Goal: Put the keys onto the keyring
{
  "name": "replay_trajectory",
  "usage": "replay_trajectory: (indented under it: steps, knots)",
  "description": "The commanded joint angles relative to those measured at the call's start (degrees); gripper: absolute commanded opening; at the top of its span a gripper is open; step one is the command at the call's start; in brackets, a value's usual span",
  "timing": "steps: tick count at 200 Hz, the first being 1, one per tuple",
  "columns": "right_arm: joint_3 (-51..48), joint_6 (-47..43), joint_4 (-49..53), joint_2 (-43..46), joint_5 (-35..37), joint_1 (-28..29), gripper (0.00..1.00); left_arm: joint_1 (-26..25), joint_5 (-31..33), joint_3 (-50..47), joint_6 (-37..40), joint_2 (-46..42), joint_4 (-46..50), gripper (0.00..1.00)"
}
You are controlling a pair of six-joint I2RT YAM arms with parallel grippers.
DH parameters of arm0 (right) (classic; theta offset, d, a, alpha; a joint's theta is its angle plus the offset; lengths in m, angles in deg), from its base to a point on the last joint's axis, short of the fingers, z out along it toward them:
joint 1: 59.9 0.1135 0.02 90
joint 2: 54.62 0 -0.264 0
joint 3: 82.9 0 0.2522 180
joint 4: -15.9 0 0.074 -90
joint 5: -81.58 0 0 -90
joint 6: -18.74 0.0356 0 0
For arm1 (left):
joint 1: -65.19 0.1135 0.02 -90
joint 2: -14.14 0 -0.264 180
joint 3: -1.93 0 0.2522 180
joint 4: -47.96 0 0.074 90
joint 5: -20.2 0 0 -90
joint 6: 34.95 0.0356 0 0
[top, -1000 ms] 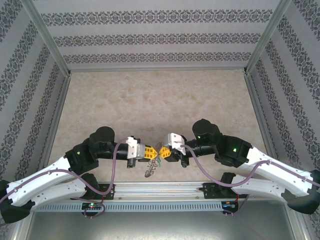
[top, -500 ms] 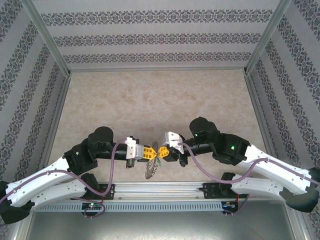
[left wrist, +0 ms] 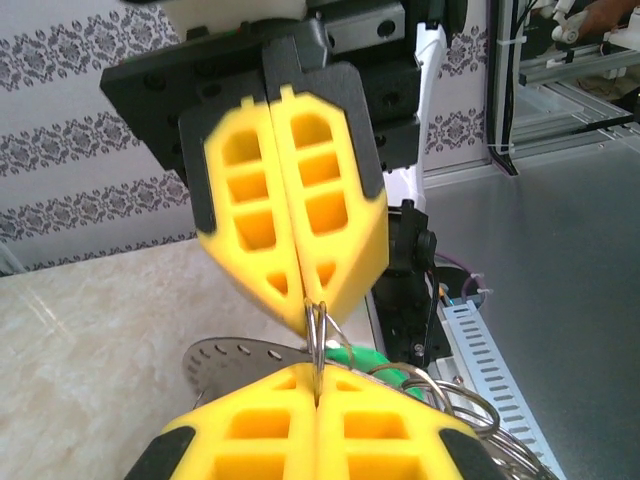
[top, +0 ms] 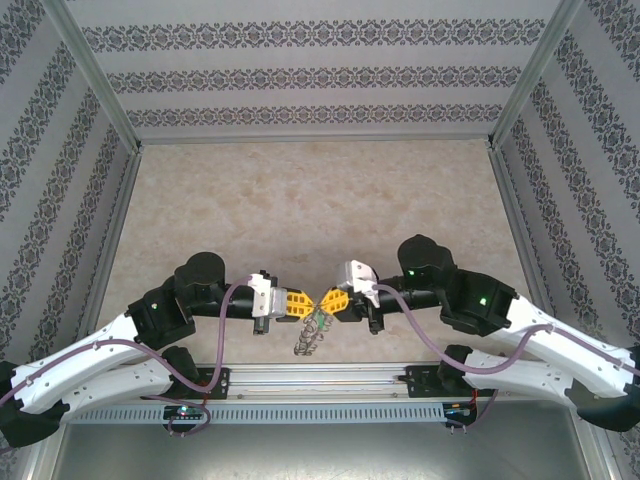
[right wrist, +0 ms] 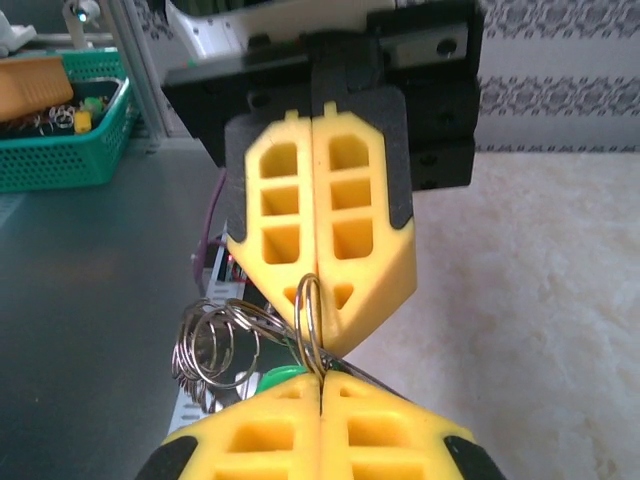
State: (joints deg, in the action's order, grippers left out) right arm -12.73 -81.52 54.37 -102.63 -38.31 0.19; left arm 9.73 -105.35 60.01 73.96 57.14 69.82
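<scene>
Over the near part of the table, the left gripper and right gripper meet tip to tip, each clamped on the keyring, whose dangling bunch runs lengthwise toward the near edge. The right wrist view adds finer detail: the ring edge-on, upright, with a green key just beside it.

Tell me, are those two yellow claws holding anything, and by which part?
The left gripper and right gripper both pinch the keyring by its thin wire rim.

White-shelled arms with black joints, looping purple cables, green lights and yellow, window-cut jaws.
</scene>
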Motion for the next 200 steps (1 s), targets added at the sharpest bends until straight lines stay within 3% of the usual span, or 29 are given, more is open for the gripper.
replay_trajectory:
  steps: [1,65,88,106,160,200]
  knots:
    - [0.54,1.67,-8.35,3.07,-2.22,-0.09,0.09,-0.36,0.57,0.46,0.59,-0.33,0.51,0.00]
    - [-1.03,2.01,-7.46,3.60,0.51,-0.11,0.18,-0.35,0.70,-0.17,-0.28,-1.11,-0.54,0.00]
    - [-2.35,2.51,-7.44,4.46,1.29,-0.20,0.36,-0.30,1.00,-0.03,-0.38,-1.39,-0.62,0.00]
    - [-3.39,3.14,-7.07,4.88,2.37,-0.09,0.42,-0.35,1.44,-0.03,-0.26,-1.39,-0.52,0.00]
    - [-3.78,3.16,-6.81,3.32,1.55,-0.07,0.45,-0.34,2.28,0.21,0.21,-0.90,-0.20,0.00]
    - [-3.19,2.29,-6.82,1.84,2.90,-0.07,0.38,-0.35,2.20,0.25,0.30,-0.72,-0.07,0.00]
